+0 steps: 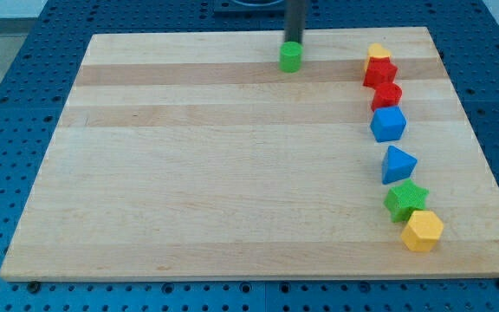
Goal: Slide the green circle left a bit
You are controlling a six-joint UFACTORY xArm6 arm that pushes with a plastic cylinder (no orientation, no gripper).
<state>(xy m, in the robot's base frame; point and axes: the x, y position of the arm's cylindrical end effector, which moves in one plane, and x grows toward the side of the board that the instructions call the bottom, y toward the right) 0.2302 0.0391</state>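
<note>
Tip (294, 41): bare rod end with nothing to open or close, touching or just behind the green circle (290, 57) at the wooden board's (232, 173) top edge. Progress: leftward push seemingly outstanding; tip not yet on the circle's right side.

No writing, label, brand, number or sign can be read anywhere here, neither on the board (232, 173) nor on any block.
</note>
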